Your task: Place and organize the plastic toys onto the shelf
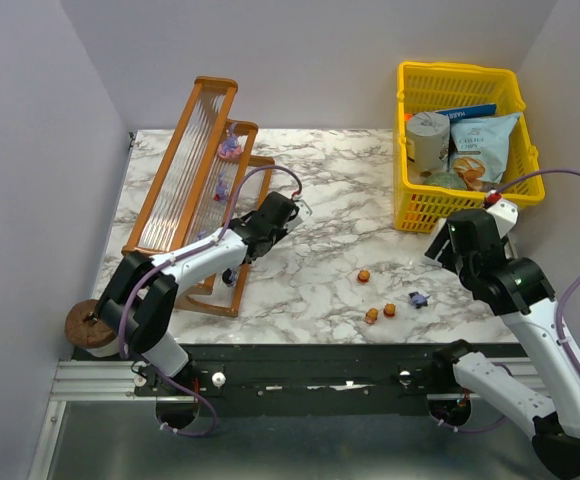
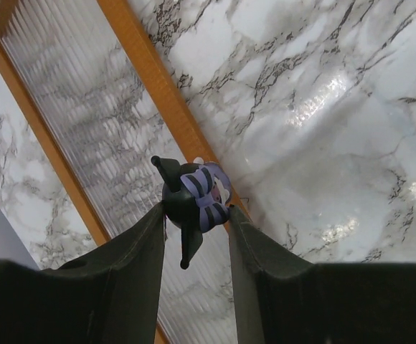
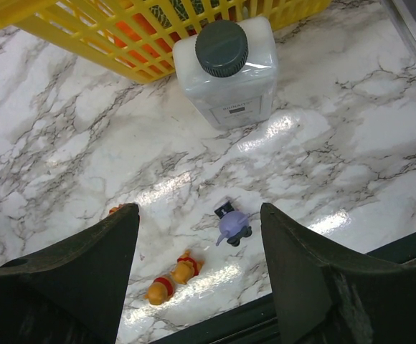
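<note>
Risky bit imo: the shelf (image 1: 195,190) rail sits right under the striped purple toy (image 2: 194,197) pinched in the left end effector (image 2: 196,215), so a release here could bounce it onto the table (image 1: 320,250). Right end effector (image 3: 199,215) hangs open above a loose purple toy (image 3: 232,226). Only the right wrist view shows the white bottle (image 3: 226,72) clearly.

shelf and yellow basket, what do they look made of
Shelf: the frame looks like wood with an orange-brown matte finish. The tiers look like clear ribbed plastic, since the marbled table shows through. Basket: likely moulded plastic, glossy yellow open mesh.
</note>
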`<state>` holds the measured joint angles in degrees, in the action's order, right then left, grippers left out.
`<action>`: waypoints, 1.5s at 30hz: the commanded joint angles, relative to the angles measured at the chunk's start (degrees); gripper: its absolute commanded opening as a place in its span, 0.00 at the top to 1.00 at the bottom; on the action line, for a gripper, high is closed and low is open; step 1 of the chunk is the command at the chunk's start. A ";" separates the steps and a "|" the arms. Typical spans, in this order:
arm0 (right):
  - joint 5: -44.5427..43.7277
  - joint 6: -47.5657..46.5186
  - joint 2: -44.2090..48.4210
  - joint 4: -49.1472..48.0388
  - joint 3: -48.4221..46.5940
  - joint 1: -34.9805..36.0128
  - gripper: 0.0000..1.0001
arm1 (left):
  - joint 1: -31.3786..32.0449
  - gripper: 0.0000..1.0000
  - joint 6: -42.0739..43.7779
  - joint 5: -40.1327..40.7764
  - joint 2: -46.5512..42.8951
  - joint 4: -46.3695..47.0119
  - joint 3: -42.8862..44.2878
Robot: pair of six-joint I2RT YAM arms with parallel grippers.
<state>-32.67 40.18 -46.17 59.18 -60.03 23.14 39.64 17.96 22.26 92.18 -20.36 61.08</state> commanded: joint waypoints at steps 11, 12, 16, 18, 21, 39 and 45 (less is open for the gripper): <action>0.59 -1.51 -1.99 -1.96 -0.26 -0.37 0.24 | -2.28 0.90 3.75 -0.29 -4.65 5.94 -4.30; 0.59 -1.60 -1.99 -1.96 -0.26 -0.37 0.24 | -2.20 0.90 3.75 0.84 -4.38 6.03 -4.30; 0.67 -1.69 -2.17 -2.05 -0.18 -0.37 0.24 | -2.28 0.90 2.88 3.48 -2.97 6.38 -3.95; 0.67 -1.60 -2.17 -2.05 -0.09 -0.37 0.24 | -2.28 0.90 2.79 3.93 -2.71 6.56 -3.95; 0.59 -1.51 -2.17 -2.14 0.00 -0.46 0.24 | -2.37 0.91 2.26 5.69 -2.44 7.61 -4.39; 0.94 -1.69 -3.40 -2.93 0.00 -0.37 0.24 | -2.28 0.96 2.00 8.06 -1.48 10.87 -6.06; 1.38 -1.43 -3.22 -3.37 0.35 -0.46 0.24 | -2.20 0.96 1.47 8.76 -1.39 10.43 -5.45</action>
<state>-31.64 38.94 -49.60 56.99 -60.03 23.14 37.56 20.67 29.78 90.72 -10.48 54.33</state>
